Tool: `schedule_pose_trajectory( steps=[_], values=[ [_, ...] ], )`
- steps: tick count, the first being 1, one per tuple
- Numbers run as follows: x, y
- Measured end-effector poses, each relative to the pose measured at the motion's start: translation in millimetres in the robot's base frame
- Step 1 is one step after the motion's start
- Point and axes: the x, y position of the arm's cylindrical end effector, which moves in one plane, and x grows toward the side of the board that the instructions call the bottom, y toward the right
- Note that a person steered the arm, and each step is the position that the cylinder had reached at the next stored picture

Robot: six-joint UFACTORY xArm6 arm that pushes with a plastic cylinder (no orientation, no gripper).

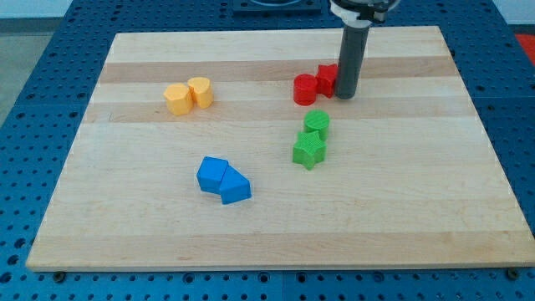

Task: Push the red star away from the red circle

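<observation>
The red circle (305,89) sits on the wooden board (276,226) near the view's top, right of centre. The red star (327,79) lies just to its right and a little higher, touching it, and is partly hidden behind my rod. My tip (346,96) stands right against the red star's right side, slightly below it. The red circle is on the far side of the star from my tip.
A green circle (317,123) and a green star (308,150) lie below the red pair. An orange hexagon (177,98) and an orange heart (201,91) sit at the upper left. Two blue blocks (222,181) lie touching near the centre.
</observation>
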Motion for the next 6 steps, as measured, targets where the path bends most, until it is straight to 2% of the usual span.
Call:
schedule_pose_trajectory(
  steps=[1,6],
  values=[
    [-23.4,-13.5],
    [-81.8,-219.4]
  ],
)
